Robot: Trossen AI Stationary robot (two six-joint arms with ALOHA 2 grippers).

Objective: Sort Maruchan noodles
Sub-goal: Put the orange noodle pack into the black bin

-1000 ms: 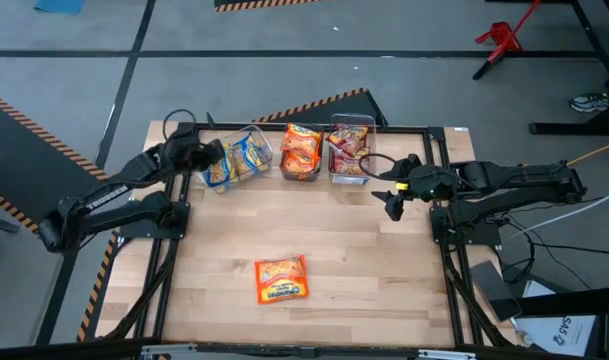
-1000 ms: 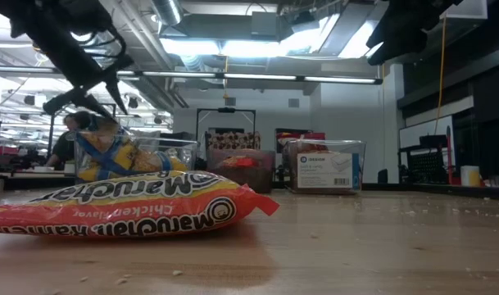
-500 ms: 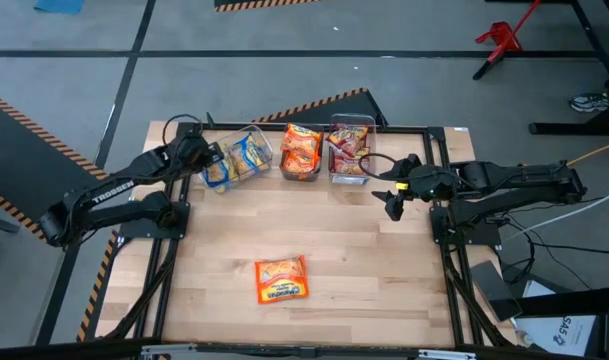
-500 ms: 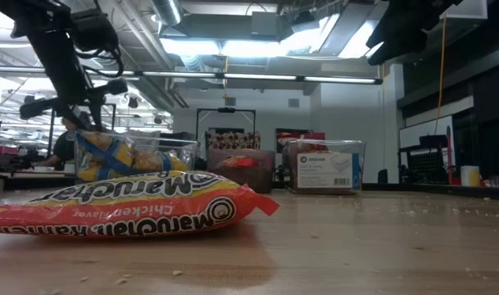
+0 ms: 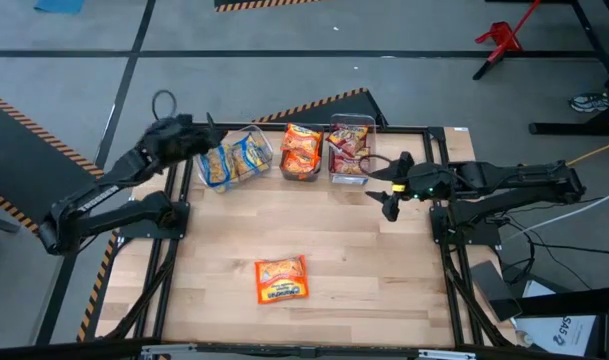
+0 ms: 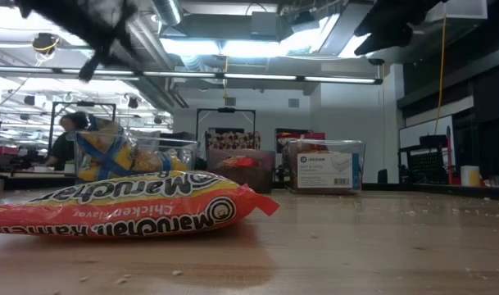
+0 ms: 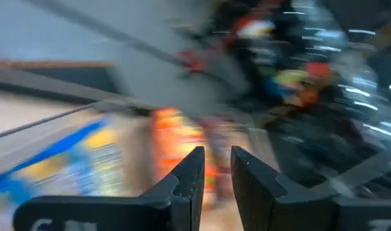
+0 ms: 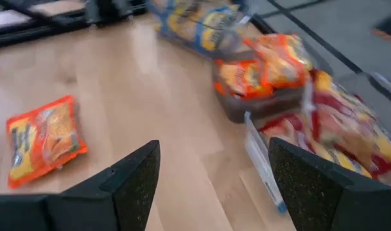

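While crinkly orange packet [image 5: 281, 279] lies flat (alone), left hand [image 7: 212, 168] nearly closed, right hand [image 8: 208, 176] open.

A pale wooden worktop [image 5: 334, 240] stood on grey floor [image 5: 284, 70] marked with orange-and-black hazard tape [image 5: 314, 105]. Ceiling strip lights [image 6: 257, 79] glowed; a red stand [image 5: 501, 38] stood well apart.

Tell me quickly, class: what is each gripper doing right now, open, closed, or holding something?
Left gripper: jaws nearly closed, holding nothing, raised beside the bin of blue-and-yellow packets.
Right gripper: jaws open wide, empty, hovering near the bin of red packets.
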